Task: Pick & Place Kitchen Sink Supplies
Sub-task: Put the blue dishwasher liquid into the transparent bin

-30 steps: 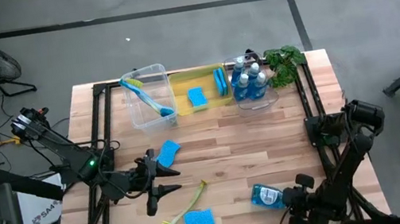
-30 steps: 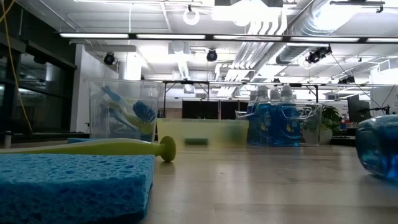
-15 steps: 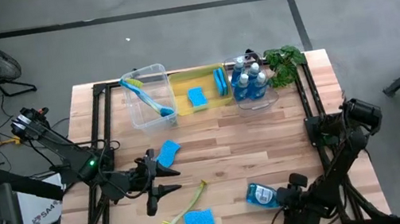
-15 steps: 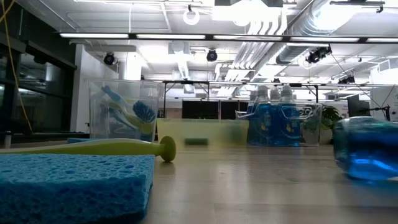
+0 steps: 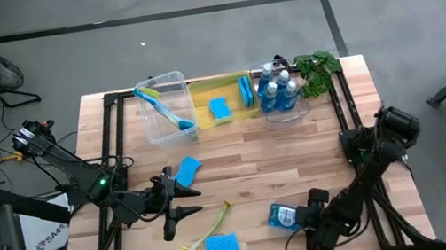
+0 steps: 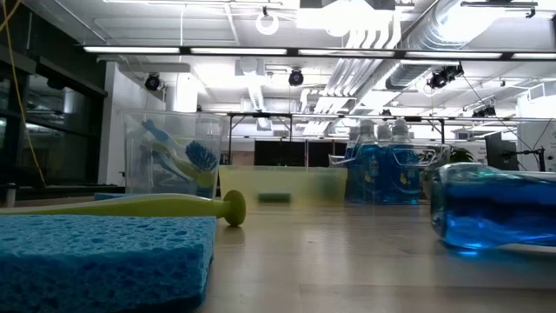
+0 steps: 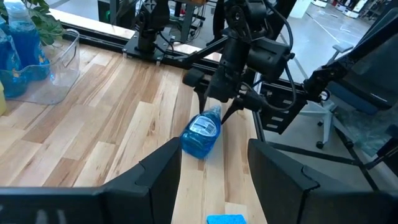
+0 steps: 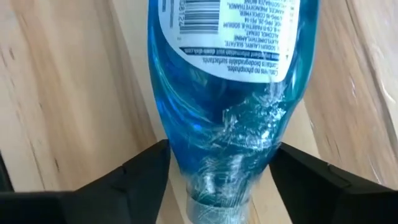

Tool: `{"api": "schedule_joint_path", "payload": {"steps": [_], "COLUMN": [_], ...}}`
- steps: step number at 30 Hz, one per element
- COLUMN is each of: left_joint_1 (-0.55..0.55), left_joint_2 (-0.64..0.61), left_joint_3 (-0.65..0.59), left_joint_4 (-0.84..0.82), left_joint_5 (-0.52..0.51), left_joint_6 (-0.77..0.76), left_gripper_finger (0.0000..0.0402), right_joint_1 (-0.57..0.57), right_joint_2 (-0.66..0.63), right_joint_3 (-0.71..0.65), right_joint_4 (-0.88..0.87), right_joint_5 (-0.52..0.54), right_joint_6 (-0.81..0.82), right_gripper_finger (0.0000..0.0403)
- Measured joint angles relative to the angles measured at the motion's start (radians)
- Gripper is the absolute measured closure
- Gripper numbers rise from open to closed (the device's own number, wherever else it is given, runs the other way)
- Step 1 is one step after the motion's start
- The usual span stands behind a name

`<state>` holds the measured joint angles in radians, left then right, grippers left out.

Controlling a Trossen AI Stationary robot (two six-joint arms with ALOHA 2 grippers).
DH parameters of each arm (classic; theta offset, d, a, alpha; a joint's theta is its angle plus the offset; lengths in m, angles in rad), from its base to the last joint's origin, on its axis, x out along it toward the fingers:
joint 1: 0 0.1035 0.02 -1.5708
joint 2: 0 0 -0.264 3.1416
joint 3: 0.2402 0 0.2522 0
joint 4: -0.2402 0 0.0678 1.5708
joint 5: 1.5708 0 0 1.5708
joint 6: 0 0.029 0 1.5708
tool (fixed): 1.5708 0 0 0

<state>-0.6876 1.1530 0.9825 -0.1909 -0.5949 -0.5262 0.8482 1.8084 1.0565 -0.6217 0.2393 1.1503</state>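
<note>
A soap bottle (image 5: 283, 216) lies on its side on the wooden table (image 5: 299, 149), toward the near right, with its narrow cap end pointing into the right gripper (image 5: 306, 217). That gripper's two dark fingers (image 8: 138, 171) stand spread on either side of the bottle's neck with a gap showing on each side, so the bottle looks released rather than clenched. The left gripper (image 5: 192, 200) hangs high over the near left of the table with its fingers (image 7: 158, 177) parted and nothing between them. Just beside it lies a loose blue sponge (image 5: 186, 168); nearer, a yellow-green dish brush (image 5: 206, 233) rests next to a second blue sponge (image 5: 222, 247). Along the far edge stand a clear bin (image 5: 154, 127) holding a brush, a yellow bin (image 5: 236, 116) with sponges, and another clear bin (image 5: 297, 113) with bottles, a leafy plant (image 5: 317, 67) to its right.
</note>
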Motion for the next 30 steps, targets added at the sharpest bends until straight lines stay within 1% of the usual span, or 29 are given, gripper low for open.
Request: {"api": "schedule_joint_path", "payload": {"steps": [3,7,9,15,24,30], "left_joint_1": [0.0,0.0,0.0,0.0,0.0,0.0], "left_joint_2": [0.0,0.0,0.0,0.0,0.0,0.0], "left_joint_3": [0.0,0.0,0.0,0.0,0.0,0.0], "left_joint_4": [-0.001,-0.002,-0.002,-0.002,-0.002,-0.001], "left_joint_5": [0.0,0.0,0.0,0.0,0.0,0.0], "left_joint_6": [0.0,-0.001,-0.001,-0.002,-0.002,-0.003], "left_gripper_finger": [0.022,0.022,0.022,0.022,0.022,0.022], "right_joint_1": [-0.032,-0.075,-0.087,-0.109,-0.11,-0.11], "right_joint_2": [0.0,0.0,0.0,-0.002,-0.002,-0.022], "right_joint_3": [0.0,0.0,0.0,0.001,0.001,0.004], "right_joint_4": [0.008,0.007,0.013,0.015,0.015,0.009], "right_joint_5": [-0.024,-0.08,-0.093,-0.093,-0.093,-0.12], "right_joint_6": [-0.039,-0.094,-0.134,-0.167,-0.167,-0.163], "right_gripper_finger": [0.0127,0.0129,0.0143,0.0207,0.0208,0.0209]}}
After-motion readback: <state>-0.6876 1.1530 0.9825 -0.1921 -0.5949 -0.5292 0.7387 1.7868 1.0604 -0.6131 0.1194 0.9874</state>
